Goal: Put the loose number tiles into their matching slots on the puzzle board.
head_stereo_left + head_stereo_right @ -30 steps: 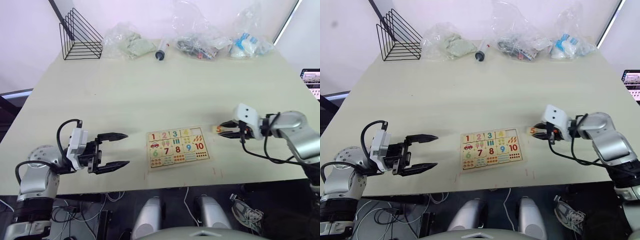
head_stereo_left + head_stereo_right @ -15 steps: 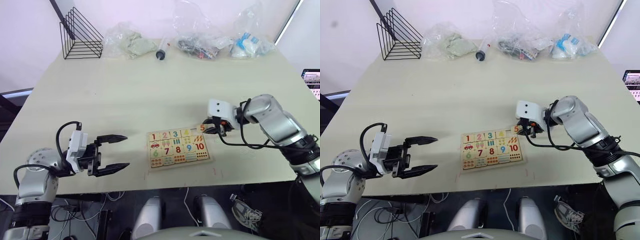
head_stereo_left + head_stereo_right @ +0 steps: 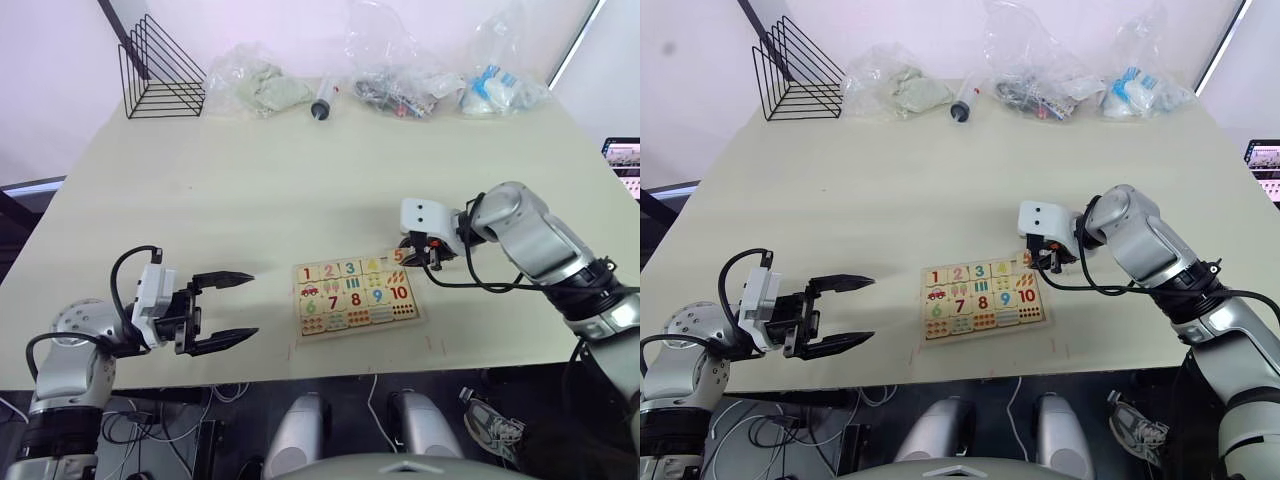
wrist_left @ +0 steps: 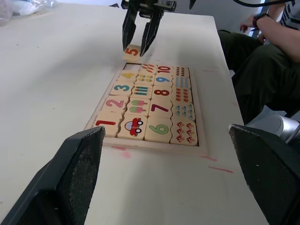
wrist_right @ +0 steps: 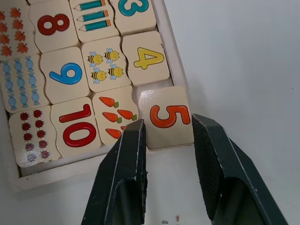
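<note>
pale desk (image 3: 300, 190) carries a wire rack (image 3: 160, 72) and plastic bags (image 3: 255, 82) along its far edge. puzzle board (image 3: 355, 295) lies near the front edge, its tiles seated. right gripper (image 5: 166, 140) jaws clamped on the 5 tile (image 5: 166, 117), at the board's corner. left gripper (image 3: 228, 307) jaws apart.

black wire rack (image 3: 160, 72), clear plastic bags (contents unclear) (image 3: 258, 82), syringe (image 3: 322, 102), seated person (image 4: 262, 51)

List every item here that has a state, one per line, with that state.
5 tile: held between the right hand's fingers, over the board's corner slot, not seated.
Puzzle board: flat on the table, other tiles seated.
Right hand: shut on the 5 tile.
Left hand: open, empty.
Plastic bags: closed, at the far edge.
</note>
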